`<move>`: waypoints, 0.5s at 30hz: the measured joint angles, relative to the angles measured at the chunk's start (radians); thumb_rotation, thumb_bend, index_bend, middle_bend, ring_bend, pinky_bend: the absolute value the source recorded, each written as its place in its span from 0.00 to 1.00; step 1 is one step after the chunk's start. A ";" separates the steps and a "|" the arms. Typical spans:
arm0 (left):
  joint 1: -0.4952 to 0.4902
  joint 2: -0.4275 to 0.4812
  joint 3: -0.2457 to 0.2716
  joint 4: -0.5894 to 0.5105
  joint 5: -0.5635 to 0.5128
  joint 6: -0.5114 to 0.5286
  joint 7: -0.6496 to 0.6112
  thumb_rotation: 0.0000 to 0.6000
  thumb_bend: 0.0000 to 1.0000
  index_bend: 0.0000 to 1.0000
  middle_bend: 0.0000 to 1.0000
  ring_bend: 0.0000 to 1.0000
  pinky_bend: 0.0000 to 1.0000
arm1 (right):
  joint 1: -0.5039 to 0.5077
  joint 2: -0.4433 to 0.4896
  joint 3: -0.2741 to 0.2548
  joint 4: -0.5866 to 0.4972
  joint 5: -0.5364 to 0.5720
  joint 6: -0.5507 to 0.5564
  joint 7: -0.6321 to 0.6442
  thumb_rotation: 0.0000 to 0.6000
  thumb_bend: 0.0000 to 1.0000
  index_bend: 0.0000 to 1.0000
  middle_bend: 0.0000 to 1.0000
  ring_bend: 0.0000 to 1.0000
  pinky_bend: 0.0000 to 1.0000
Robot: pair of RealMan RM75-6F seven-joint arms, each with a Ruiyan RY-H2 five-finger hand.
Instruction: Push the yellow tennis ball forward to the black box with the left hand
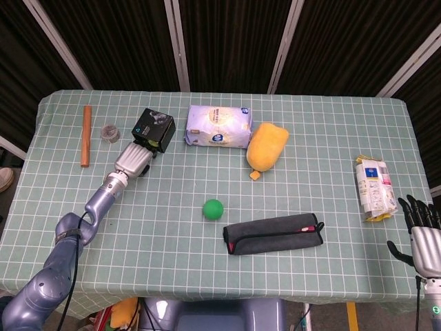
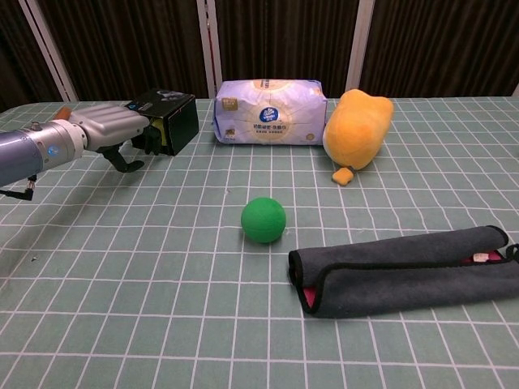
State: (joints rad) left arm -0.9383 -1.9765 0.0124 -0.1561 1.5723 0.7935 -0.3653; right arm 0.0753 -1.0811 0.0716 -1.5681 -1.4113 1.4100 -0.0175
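The left hand (image 1: 135, 160) reaches across the green checked surface (image 1: 172, 207) with its fingers curled downward, right up against the near face of the black box (image 1: 154, 129). In the chest view the same hand (image 2: 122, 130) shows those curled fingers pressed close to the box (image 2: 168, 120), and only a thin yellow sliver of the yellow tennis ball (image 2: 161, 135) peeks out between the fingers and the box wall; in the head view the ball is mostly hidden inside the box. The ball sits inside the box's open near side, at the hand's fingers, touching or nearly touching both; the hand does not appear to grasp it, only to lie against it. The right hand (image 1: 422, 234) hangs at the near right edge of the surface, fingers spread and holding nothing. Beside the box to the left lie a brown wooden stick (image 1: 86, 135) and a small round container (image 1: 109, 131). A purple tissue pack (image 1: 219, 127) lies just right of the box, with an orange plush toy (image 1: 267, 146) next to it. A green ball (image 1: 213, 208) rests near the middle, a dark grey pouch (image 1: 274, 233) lies closer in, and a snack packet (image 1: 373, 189) sits far right.
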 measured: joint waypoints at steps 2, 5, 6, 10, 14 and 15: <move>-0.001 -0.003 -0.005 0.004 -0.007 -0.004 0.014 1.00 0.35 0.23 0.25 0.14 0.28 | -0.004 0.003 -0.001 0.000 -0.001 0.003 0.006 1.00 0.30 0.00 0.00 0.00 0.00; -0.001 -0.005 -0.015 0.009 -0.020 -0.044 0.051 1.00 0.31 0.22 0.24 0.14 0.27 | -0.005 0.005 0.001 0.001 -0.003 0.010 0.015 1.00 0.30 0.00 0.00 0.00 0.00; 0.000 -0.005 -0.018 0.010 -0.025 -0.053 0.066 1.00 0.30 0.22 0.24 0.13 0.26 | -0.006 0.006 0.002 0.001 -0.005 0.012 0.018 1.00 0.30 0.00 0.00 0.00 0.00; 0.012 -0.001 -0.035 0.005 -0.045 -0.036 0.104 1.00 0.25 0.21 0.22 0.10 0.20 | -0.007 0.007 0.002 0.002 -0.006 0.014 0.021 1.00 0.30 0.00 0.00 0.00 0.00; 0.035 0.023 -0.037 -0.034 -0.047 0.019 0.112 1.00 0.21 0.20 0.21 0.10 0.20 | -0.002 0.005 0.001 0.002 0.007 -0.006 0.006 1.00 0.30 0.00 0.00 0.00 0.00; 0.041 0.030 -0.034 -0.046 -0.045 0.034 0.113 1.00 0.20 0.20 0.21 0.10 0.20 | 0.000 0.004 0.000 0.001 0.007 -0.010 0.004 1.00 0.30 0.00 0.00 0.00 0.00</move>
State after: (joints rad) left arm -0.8970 -1.9461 -0.0216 -0.2017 1.5278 0.8278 -0.2526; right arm 0.0753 -1.0769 0.0720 -1.5673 -1.4043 1.4003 -0.0136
